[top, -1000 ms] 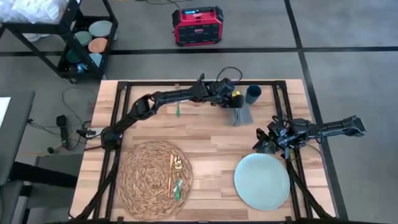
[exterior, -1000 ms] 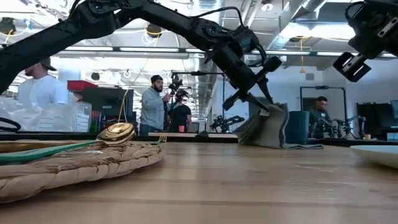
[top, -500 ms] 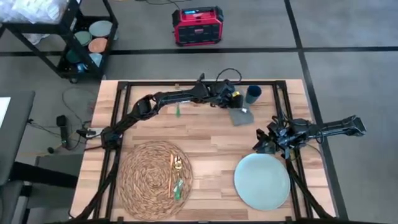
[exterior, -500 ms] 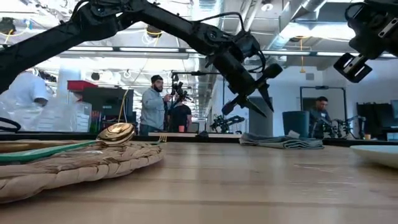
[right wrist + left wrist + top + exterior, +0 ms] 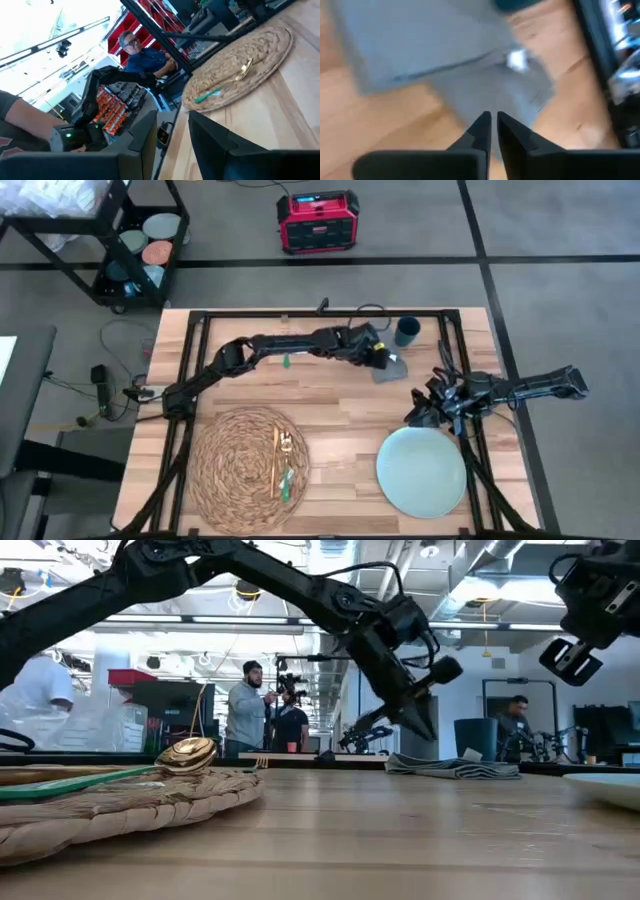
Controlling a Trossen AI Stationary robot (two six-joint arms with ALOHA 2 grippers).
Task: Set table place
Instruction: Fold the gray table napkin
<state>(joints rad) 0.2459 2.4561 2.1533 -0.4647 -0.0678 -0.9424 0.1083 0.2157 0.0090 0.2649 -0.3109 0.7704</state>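
Note:
The grey napkin (image 5: 392,368) lies flat on the table near the far right, beside the dark teal cup (image 5: 406,332). My left gripper (image 5: 381,359) hovers just above the napkin's edge (image 5: 485,85), fingers pointing down and shut, touching nothing. The woven placemat (image 5: 250,470) at the near left carries gold and green-handled cutlery (image 5: 280,460). One green-handled piece (image 5: 286,361) lies alone on the wood farther back. The pale plate (image 5: 421,471) sits on the bare table at the near right. My right gripper (image 5: 420,412) hangs open above the plate's far rim.
Black rails (image 5: 190,380) run along the table's sides and far edge. Bare wood (image 5: 340,420) lies between placemat and plate. A black cart (image 5: 130,240) and a red box (image 5: 318,220) stand on the floor beyond. People (image 5: 245,710) stand in the room behind.
A second ago my left gripper held the napkin bunched up and raised, its lower part on the table. The napkin has dropped out of the hold and now lies flat. The left gripper has since moved a little toward the near edge and lower.

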